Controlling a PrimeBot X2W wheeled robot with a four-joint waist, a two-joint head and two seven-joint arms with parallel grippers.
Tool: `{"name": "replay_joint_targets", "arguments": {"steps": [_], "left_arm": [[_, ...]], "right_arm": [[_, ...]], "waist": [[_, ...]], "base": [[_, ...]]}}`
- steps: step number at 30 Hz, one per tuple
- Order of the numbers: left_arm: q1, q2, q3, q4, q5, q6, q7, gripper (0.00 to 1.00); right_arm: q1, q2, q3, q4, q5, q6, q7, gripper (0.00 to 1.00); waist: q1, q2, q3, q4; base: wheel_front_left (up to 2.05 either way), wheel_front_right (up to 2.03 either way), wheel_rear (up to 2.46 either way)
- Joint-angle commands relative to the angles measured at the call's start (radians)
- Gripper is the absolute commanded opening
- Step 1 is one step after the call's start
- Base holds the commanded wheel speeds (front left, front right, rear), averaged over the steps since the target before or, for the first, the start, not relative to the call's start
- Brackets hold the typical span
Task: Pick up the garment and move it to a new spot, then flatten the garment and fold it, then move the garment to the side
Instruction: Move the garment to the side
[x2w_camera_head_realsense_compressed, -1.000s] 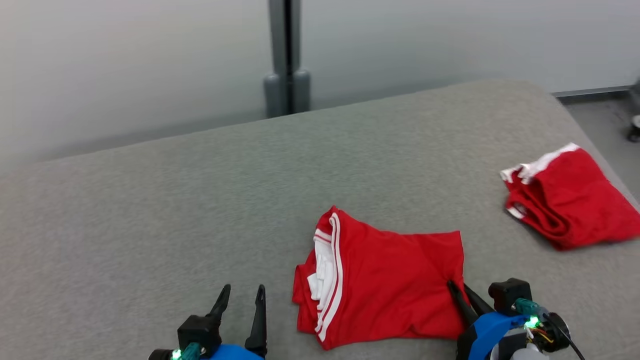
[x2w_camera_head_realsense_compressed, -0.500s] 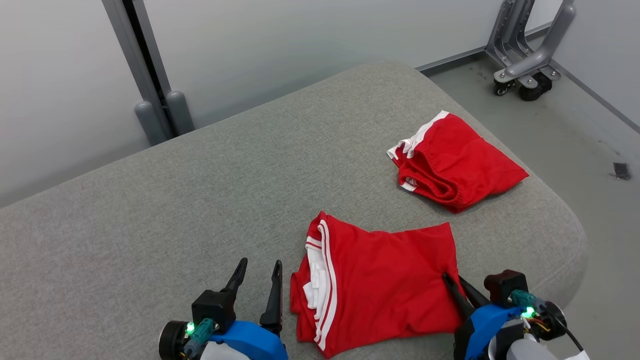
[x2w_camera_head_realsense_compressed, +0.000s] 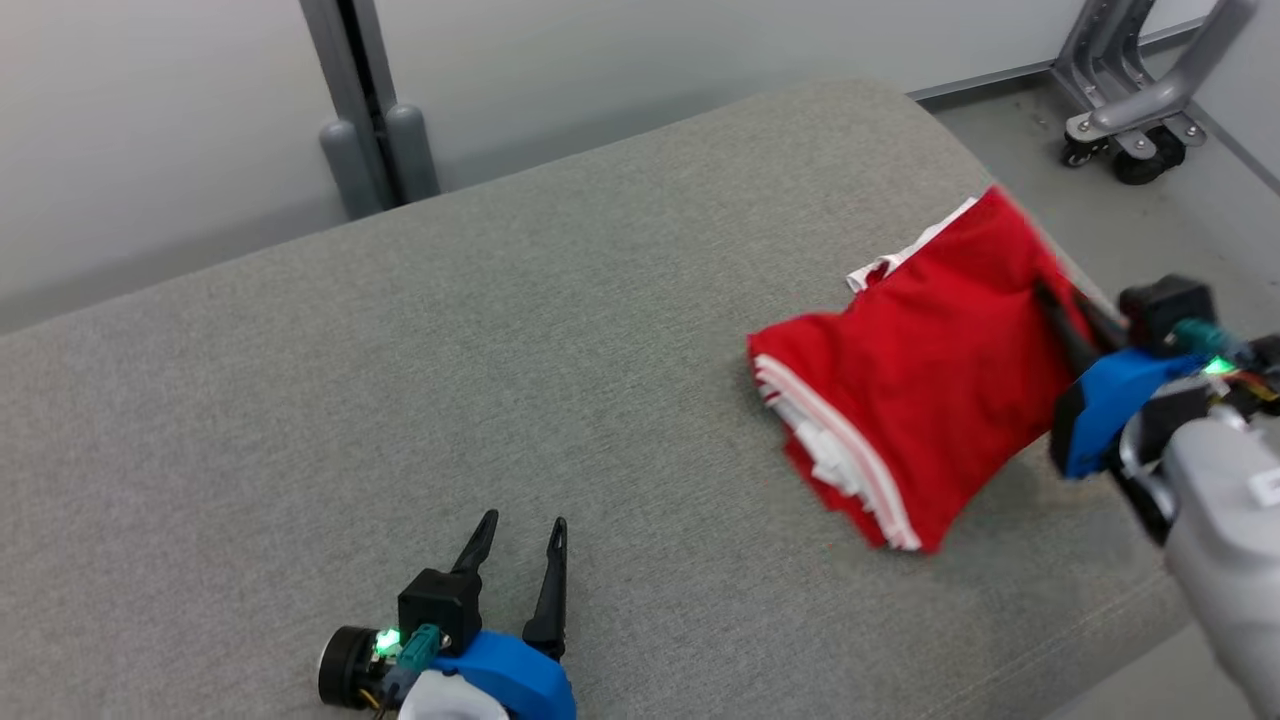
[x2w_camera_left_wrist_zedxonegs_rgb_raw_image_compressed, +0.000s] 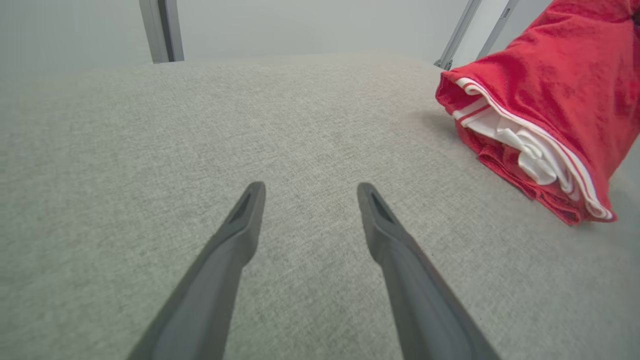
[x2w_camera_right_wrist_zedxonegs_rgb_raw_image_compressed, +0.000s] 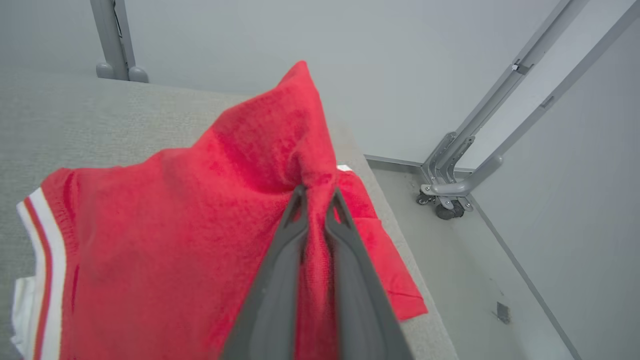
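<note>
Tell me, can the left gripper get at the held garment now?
Probably, with a stretch: the left gripper is open and bare cushion lies between it and the garment. But the right gripper holds it lifted, far to the right.

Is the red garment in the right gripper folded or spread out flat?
Folded. The red garment shows stacked layers, with white-striped edges bunched at its low end. The right gripper is shut on its upper corner.

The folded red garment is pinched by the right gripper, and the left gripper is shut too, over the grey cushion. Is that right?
Not quite. The right gripper does pinch the folded red garment, but the left gripper is open, its fingers spread over the grey cushion and holding nothing. The left wrist view shows it.
</note>
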Motion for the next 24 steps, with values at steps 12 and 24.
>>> {"name": "replay_joint_targets", "arguments": {"steps": [12,24], "left_arm": [[-0.095,0.002,0.014,0.014,0.056,0.003,0.0,1.0],[-0.063,0.002,0.13,-0.03,0.084,0.029,0.0,1.0]], "right_arm": [[-0.233,-0.191,-0.257,0.279,-0.181,-0.001,0.013,1.0],[-0.091,0.03,-0.356,-0.032,-0.262,-0.001,-0.017,1.0]], "waist": [[0.0,0.0,0.123,0.117],[0.0,0.0,0.103,0.113]], "base": [[0.0,0.0,0.0],[0.0,0.0,0.0]]}}
